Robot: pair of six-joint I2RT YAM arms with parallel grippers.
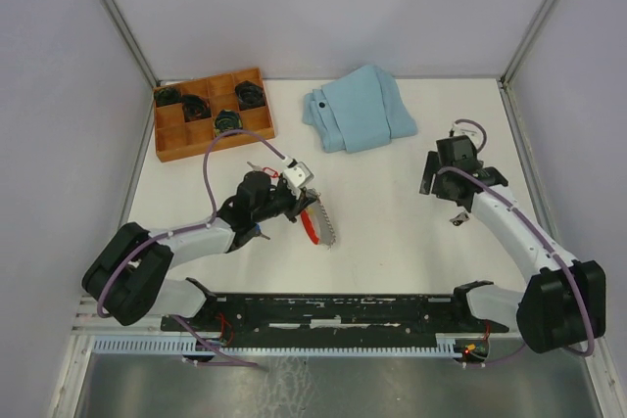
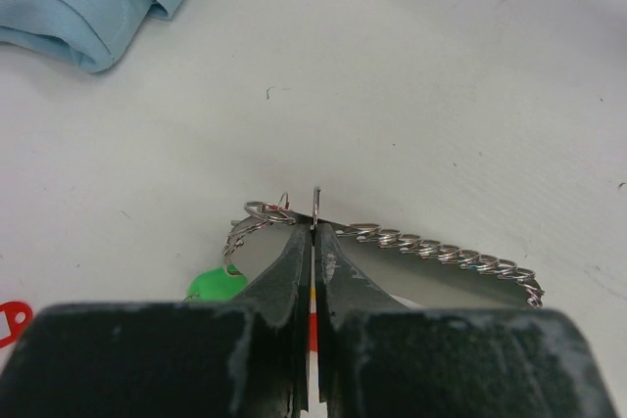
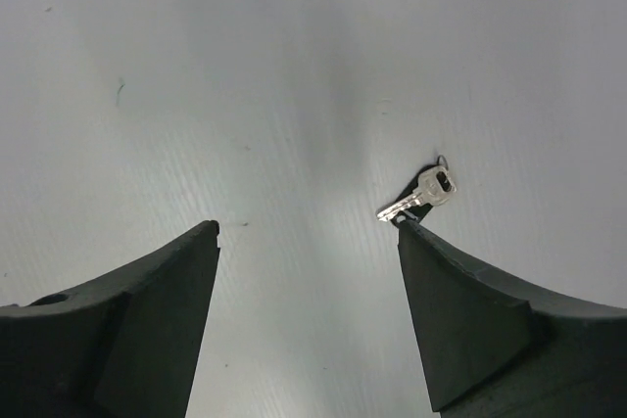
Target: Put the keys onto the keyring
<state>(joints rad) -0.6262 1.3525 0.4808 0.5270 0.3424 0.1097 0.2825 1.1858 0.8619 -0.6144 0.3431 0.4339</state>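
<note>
My left gripper [image 2: 313, 228] is shut on one upright metal loop of the keyring [image 2: 441, 252], a grey panel with a row of silvery loops on one side and a red strip on the other. In the top view the keyring [image 1: 321, 225] lies at table centre-left under the left gripper [image 1: 302, 205]. A green key tag [image 2: 217, 284] hangs at the panel's left end and a red tag [image 2: 10, 320] shows at the frame's edge. My right gripper [image 3: 309, 227] is open over bare table. One silver key [image 3: 421, 198] lies just beyond its right fingertip [image 3: 416, 237]. The top view has that key [image 1: 457, 219] beside the right gripper [image 1: 431, 181].
A folded light-blue cloth [image 1: 358, 110] lies at the back centre. An orange wooden tray [image 1: 216, 151] with compartments holding dark items stands at the back left. A black rail [image 1: 333, 310] runs along the near edge between the arm bases. Grey walls enclose the table.
</note>
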